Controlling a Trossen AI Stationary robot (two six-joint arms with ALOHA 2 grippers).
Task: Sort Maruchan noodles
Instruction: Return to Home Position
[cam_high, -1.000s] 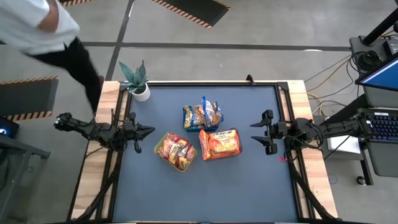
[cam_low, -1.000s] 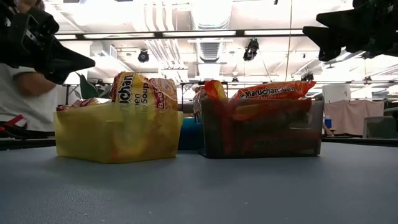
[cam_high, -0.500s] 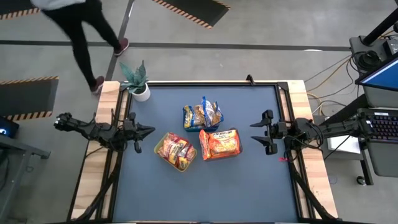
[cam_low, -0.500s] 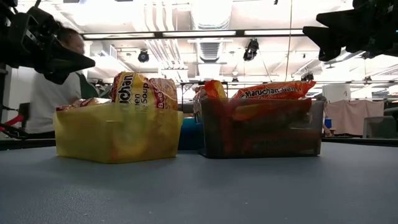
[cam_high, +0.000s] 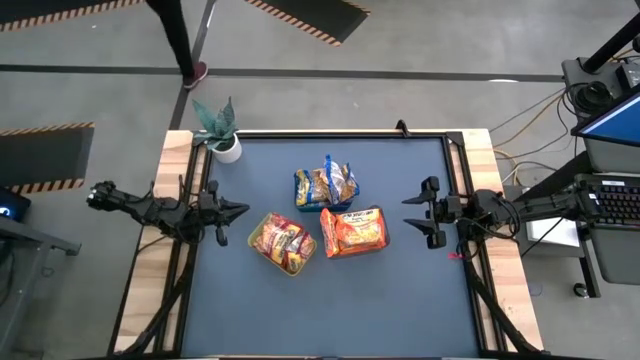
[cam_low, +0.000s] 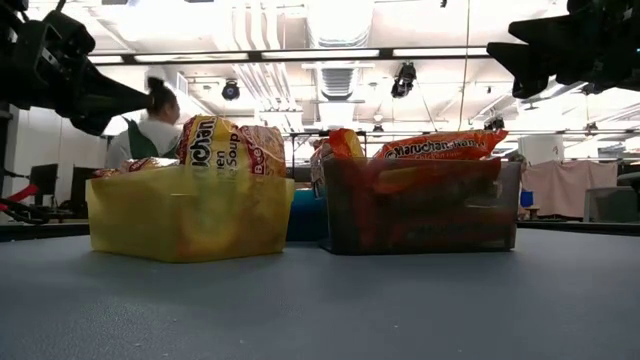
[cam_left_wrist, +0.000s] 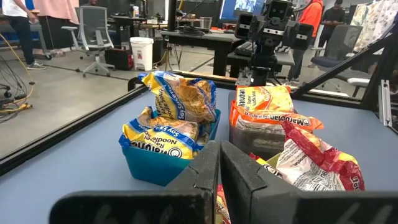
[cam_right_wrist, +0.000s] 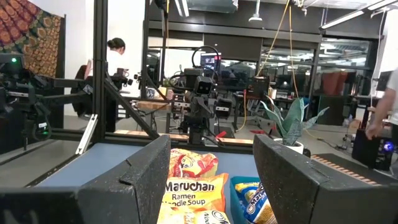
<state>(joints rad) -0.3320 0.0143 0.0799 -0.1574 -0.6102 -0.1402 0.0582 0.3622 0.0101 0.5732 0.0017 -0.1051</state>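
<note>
Dark blue table (cam_high: 330, 310), bare across the lowest part of the high view; no loose packets on it anywhere. Mid-table, three bins clustered with small gaps between them. Yellow bin (cam_low: 190, 215) at centre-left holds the red-orange packets (cam_high: 280, 240), heaped above the rim, top one tilted. Dark bin (cam_low: 420, 215) just right of it holds the orange packets (cam_high: 352, 230), stacked flat, the uppermost overhanging the rim with its "Maruchan" print readable. Blue bin (cam_left_wrist: 149, 165) behind those two, toward upper centre, holds the blue-and-yellow packets (cam_high: 325, 183), some standing on edge. All wrappers crinkly and glossy. Judgement: sorting by colour looks finished; only parking the arms seems left. Left gripper (cam_high: 240, 211) hangs at the left edge of the table, well apart from the bins, fingers pressed nearly together and holding nothing. Right gripper (cam_high: 412, 215) is at the right edge, fingers partly open, empty. Beyond: potted plant (cam_high: 218, 128) on the upper-left corner, a person (cam_high: 175, 30) on the floor past it, workshop benches and ceiling lights behind.
</note>
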